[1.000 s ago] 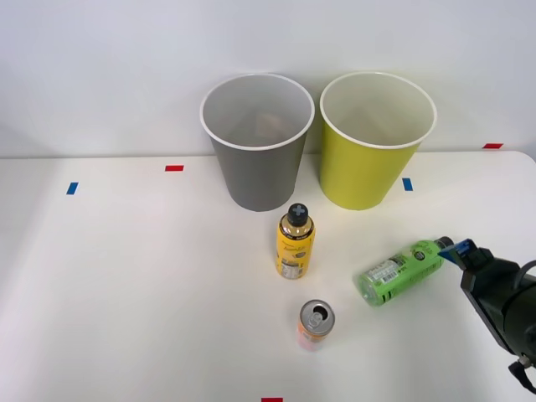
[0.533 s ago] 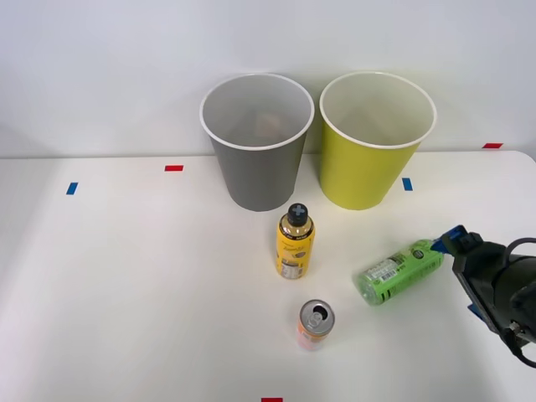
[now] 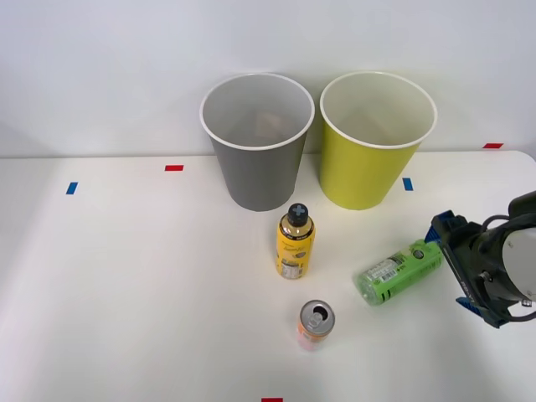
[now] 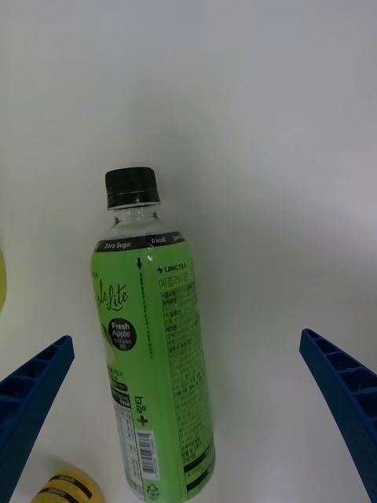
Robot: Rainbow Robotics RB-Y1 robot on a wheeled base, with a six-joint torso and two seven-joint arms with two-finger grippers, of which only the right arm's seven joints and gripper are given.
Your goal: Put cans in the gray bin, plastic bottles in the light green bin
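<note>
Standing at the far edge of the surface (image 3: 126, 276): gray bin (image 3: 257, 151) left, light green bin (image 3: 368, 155) right. Can (image 3: 316, 323) upright near centre. Plastic bottle (image 3: 399, 272) lies on its side right of it. Right hand (image 3: 450, 264) released, fingers (image 4: 31, 393) spread either side of the bottle, not touching.

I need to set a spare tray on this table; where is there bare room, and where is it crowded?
The widest bare patch is the table's left side, from the blue and red tape marks toward the near edge. Crowded: the middle, where the yellow bottle, can and lying green bottle cluster before the gray bin and light green bin, with the open right gripper beside them.
</note>
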